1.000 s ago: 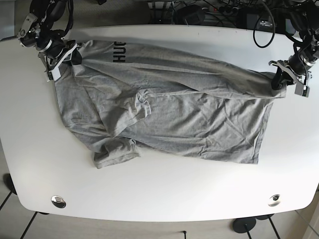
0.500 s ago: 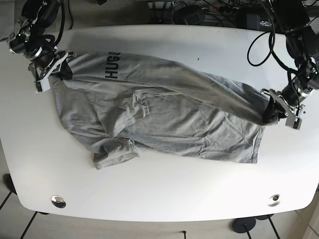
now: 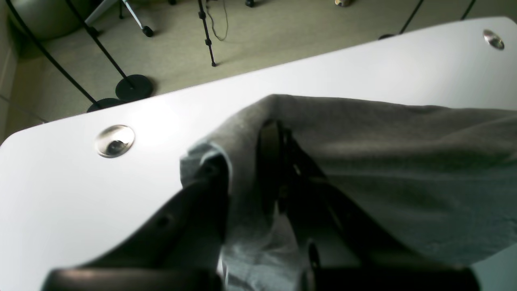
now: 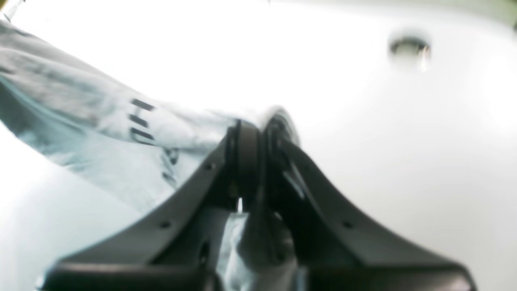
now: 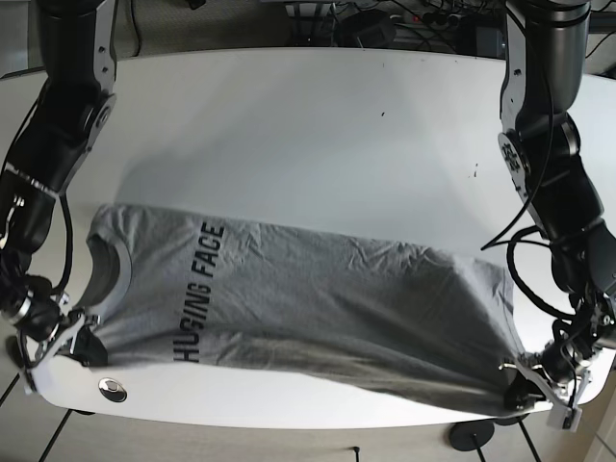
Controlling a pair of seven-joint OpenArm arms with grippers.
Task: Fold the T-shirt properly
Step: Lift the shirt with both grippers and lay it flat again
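Note:
The grey T-shirt (image 5: 318,289) with black "HUGGING FACE" print is held up in the air over the near half of the white table (image 5: 289,125), collar to the left. My right gripper (image 5: 85,345) is shut on the shirt's near left corner, by the table's front edge. In the right wrist view the gripper (image 4: 258,129) pinches the cloth (image 4: 101,121) beside the print. My left gripper (image 5: 525,390) is shut on the near right hem corner. In the left wrist view that gripper (image 3: 242,157) holds a fold of grey fabric (image 3: 404,161) between its fingers.
A metal grommet (image 5: 113,388) sits in the table near the front left edge, close to my right gripper. Another grommet shows in the left wrist view (image 3: 114,140). Cables and equipment lie beyond the table's far edge (image 5: 385,24). A stand base (image 5: 472,435) is on the floor.
Both grippers have pulled the shirt from the far side to the near edge. The shirt has opened out flatter and the full print now shows.

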